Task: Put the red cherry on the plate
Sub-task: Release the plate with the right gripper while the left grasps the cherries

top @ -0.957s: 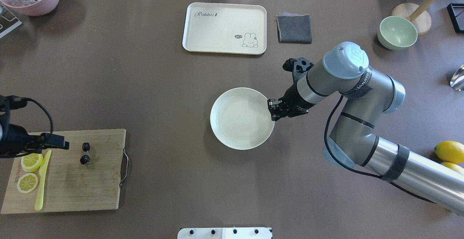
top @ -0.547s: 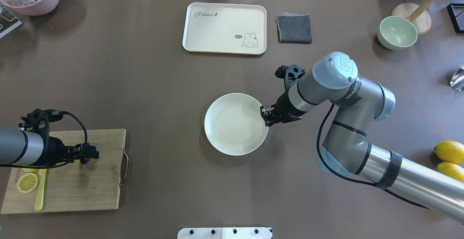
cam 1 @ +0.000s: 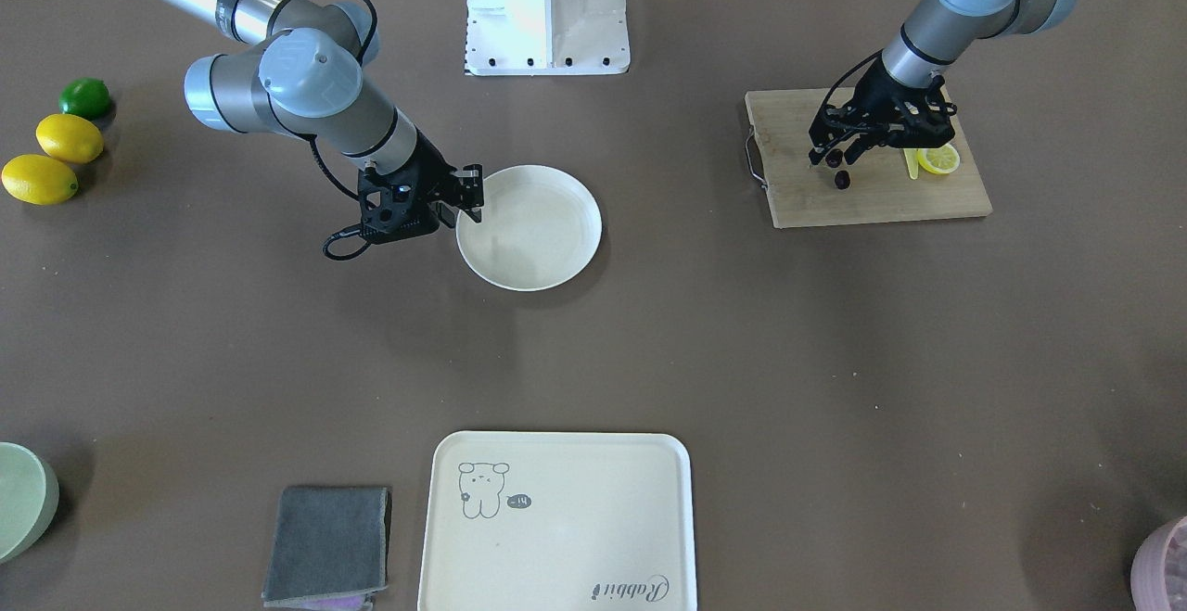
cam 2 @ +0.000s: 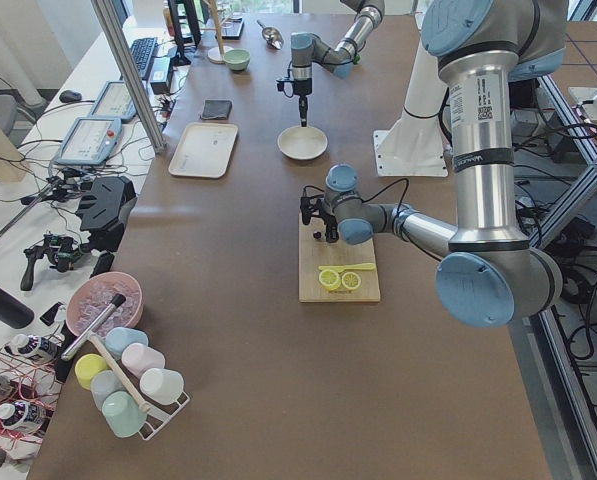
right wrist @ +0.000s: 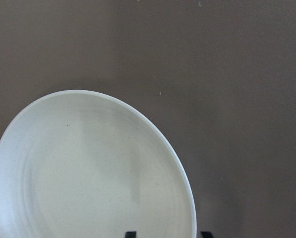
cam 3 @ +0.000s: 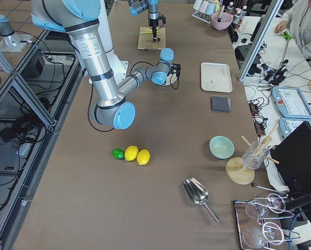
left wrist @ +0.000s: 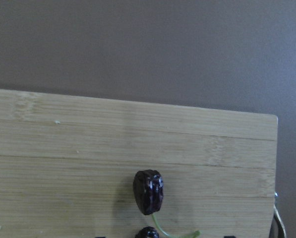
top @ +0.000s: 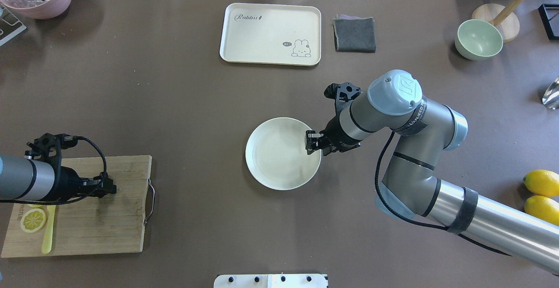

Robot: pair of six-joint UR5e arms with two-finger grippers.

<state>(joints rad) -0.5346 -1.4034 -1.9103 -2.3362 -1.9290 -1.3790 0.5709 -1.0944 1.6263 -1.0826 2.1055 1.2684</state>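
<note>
The red cherry [left wrist: 148, 191] lies on the wooden cutting board [top: 87, 227], two dark fruits joined by a green stem; both fruits show in the front-facing view [cam 1: 842, 180]. My left gripper [top: 107, 188] hangs open right over the pair and hides it in the overhead view; the fingertips stand either side of the nearer fruit. The cream plate [top: 270, 165] sits mid-table with nothing on it. My right gripper [top: 311, 144] is opening at the plate's right rim [right wrist: 190, 208], one finger inside and one outside.
Lemon slices [top: 33, 219] and a yellow knife [top: 47, 235] lie on the board's left end. A rabbit tray [top: 270, 34], grey cloth [top: 354, 34] and green bowl [top: 478, 39] stand at the far side. Whole lemons [top: 541, 182] sit at the right edge.
My left arm has swung out over the board and settled over the cherries. The right gripper has dragged the plate leftward and nearer the robot.
</note>
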